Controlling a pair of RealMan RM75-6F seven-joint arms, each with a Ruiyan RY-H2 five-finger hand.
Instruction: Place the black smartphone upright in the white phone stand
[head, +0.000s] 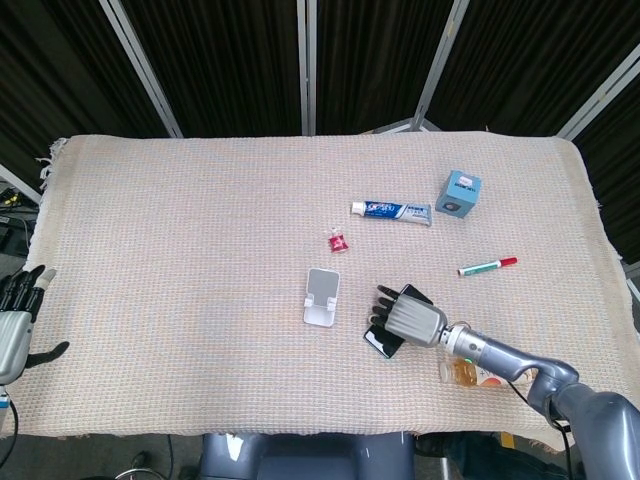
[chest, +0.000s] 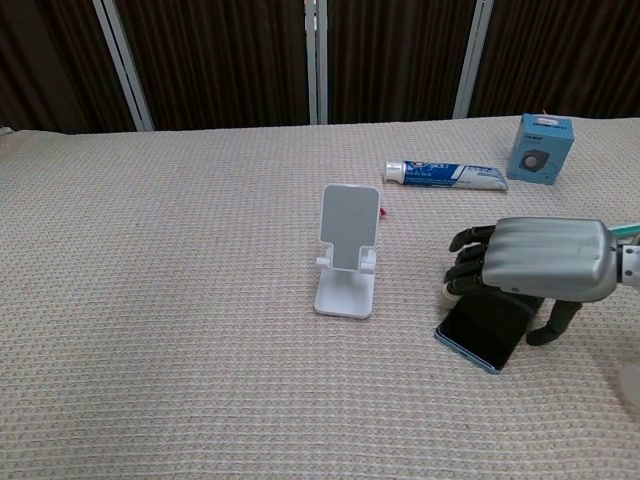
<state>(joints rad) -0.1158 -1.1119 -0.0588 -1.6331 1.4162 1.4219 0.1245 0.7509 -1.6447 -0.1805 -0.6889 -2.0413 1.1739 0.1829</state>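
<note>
From the head camera I have the whole bench in sight, and only here do I see my left hand, off the bench's left edge, fingers straight and apart, holding nothing. The same view gives me a green and red marker and a small amber bottle under my right forearm; the chest camera shows neither clearly. Chest camera now: my right hand is palm-down over the phone, fingers curled down at its far end and the thumb beside its right edge, but I cannot tell whether they actually grasp it. The phone lies flat on the cloth, just right of the stand, not touching it. The stand sits upright, its cradle bare. Behind it a small red item shows plainly from above but is barely visible from the chest. Writing on the toothpaste and the blue box is too small to read.
</note>
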